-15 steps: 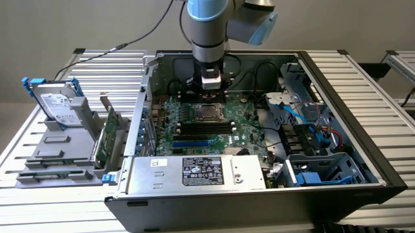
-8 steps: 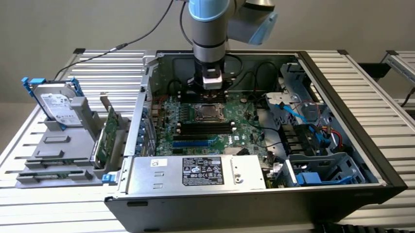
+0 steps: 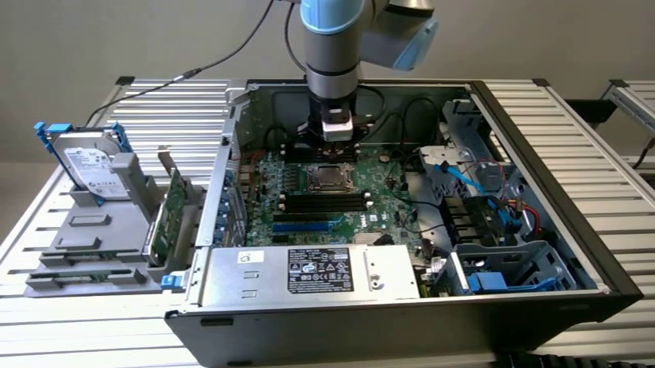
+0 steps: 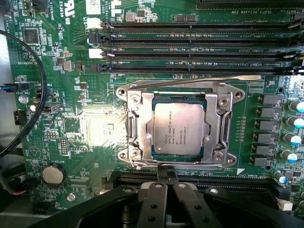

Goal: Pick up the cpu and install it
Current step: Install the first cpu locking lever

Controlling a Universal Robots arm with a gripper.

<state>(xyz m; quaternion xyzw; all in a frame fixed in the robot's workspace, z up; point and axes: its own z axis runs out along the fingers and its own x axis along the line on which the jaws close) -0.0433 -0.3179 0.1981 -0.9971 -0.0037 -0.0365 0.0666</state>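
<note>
Hovering clenched, empty hand [image 4: 166, 175] at socket [image 4: 134, 126] edge; cpu [image 4: 178, 127] seated inside, engraved print too small to read.

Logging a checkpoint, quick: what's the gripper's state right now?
Gripper: closed, holding nothing, at the edge of the metal socket frame around the small flat square silver-topped cpu.

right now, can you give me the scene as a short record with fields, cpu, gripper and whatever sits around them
cpu: small flat square silver-topped chip, lying flat, lettering up
socket frame: silver metal frame around the chip, thin lever along the side facing the slots
gripper: black two-finger gripper, shut, holding nothing, tips at the frame's edge
memory slots: long black slots beside the frame
hard drive: silver rectangular drive with blue bracket, standing outside the dark computer case, exterior view's left
</note>
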